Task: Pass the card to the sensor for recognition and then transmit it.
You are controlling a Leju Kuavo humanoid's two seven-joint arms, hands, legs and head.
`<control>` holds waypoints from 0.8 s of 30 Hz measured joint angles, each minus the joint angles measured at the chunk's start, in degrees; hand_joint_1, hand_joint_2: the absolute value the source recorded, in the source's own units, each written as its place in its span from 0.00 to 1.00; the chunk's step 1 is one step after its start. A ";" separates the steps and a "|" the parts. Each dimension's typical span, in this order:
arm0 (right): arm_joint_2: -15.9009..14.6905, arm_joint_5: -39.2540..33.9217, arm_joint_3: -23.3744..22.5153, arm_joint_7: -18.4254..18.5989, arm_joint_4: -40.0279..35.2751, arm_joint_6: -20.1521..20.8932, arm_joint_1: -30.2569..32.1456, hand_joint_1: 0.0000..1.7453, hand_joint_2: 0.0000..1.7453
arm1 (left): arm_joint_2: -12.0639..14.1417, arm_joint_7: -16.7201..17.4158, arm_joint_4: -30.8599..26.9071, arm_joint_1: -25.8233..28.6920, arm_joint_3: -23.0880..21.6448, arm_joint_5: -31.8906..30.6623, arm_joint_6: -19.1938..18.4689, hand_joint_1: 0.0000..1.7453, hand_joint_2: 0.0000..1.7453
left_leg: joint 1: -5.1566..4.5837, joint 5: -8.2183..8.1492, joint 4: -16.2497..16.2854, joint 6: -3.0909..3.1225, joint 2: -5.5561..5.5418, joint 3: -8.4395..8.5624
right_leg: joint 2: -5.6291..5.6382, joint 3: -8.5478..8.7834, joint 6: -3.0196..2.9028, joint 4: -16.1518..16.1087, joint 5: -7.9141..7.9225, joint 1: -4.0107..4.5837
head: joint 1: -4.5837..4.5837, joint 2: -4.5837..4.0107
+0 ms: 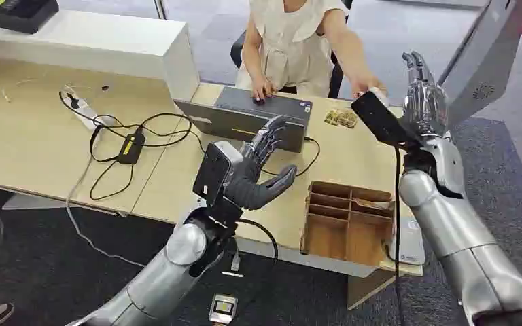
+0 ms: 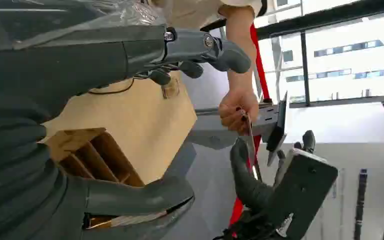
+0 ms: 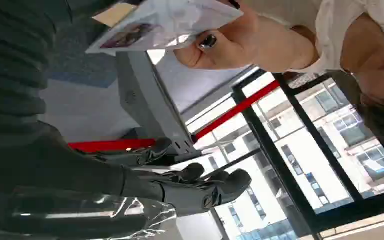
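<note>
- Card (image 3: 165, 22) sits pinched in the person's hand (image 3: 230, 42), just beside my raised right hand (image 1: 423, 102), not yet touching my fingers (image 3: 200, 182).
- Both my hands are released and hold nothing; the left hand (image 1: 258, 170) hovers over the bench (image 1: 41, 142).
- Handover comes first: next I must close my right fingers on it.

A wooden divider box (image 1: 346, 219) sits at the tabletop's (image 1: 163, 183) front right corner; the laptop (image 1: 255, 117) lies near the back edge, a power strip (image 1: 88, 112) far left.
</note>
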 joint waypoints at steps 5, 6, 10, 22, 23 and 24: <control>0.61 0.59 1.75 0.22 4.43 0.09 -1.77 0.12 1.00 | 0.07 -0.02 0.35 0.01 0.00 0.00 0.18 0.00 1.00 | -0.01 0.00 0.00 0.00 0.00 0.00 | 0.00 -0.02 0.00 0.00 0.00 -0.01 | 0.02 0.00; 0.74 0.35 2.16 0.17 5.57 0.09 -2.15 0.58 1.00 | 0.11 -0.04 0.46 0.01 0.00 0.00 0.26 0.00 1.00 | -0.01 0.00 0.00 0.00 0.00 0.00 | 0.01 -0.04 0.00 0.00 0.00 0.00 | 0.02 0.00; 1.31 -1.14 2.97 -1.18 8.19 -0.24 -2.76 1.00 1.00 | 0.31 -0.13 0.76 0.03 0.00 -0.24 0.61 0.00 1.00 | 0.00 0.00 0.00 0.00 0.00 0.00 | 0.01 -0.04 0.00 0.00 0.01 0.00 | 0.00 0.00; 2.51 -5.14 3.47 -3.65 11.40 -1.88 -2.78 1.00 1.00 | 0.33 0.00 0.79 0.38 -0.02 -0.68 0.28 0.00 1.00 | 0.00 0.00 0.01 0.00 0.01 0.00 | 0.02 -0.04 0.00 0.00 0.00 0.01 | 0.02 0.00; 2.56 -5.31 3.47 -3.76 11.54 -1.90 -2.78 1.00 1.00 | 0.33 0.00 0.79 0.41 -0.02 -0.70 0.22 0.00 1.00 | 0.00 0.00 0.01 0.00 0.01 0.00 | 0.02 -0.05 0.00 0.00 0.00 0.00 | 0.00 0.00; 2.60 -5.60 3.47 -3.85 11.58 -1.97 -2.78 1.00 1.00 | 0.33 0.00 0.79 0.45 -0.02 -0.70 0.20 0.00 1.00 | 0.00 0.00 0.01 0.00 0.01 0.00 | 0.02 -0.04 0.00 0.00 0.00 0.00 | 0.02 0.00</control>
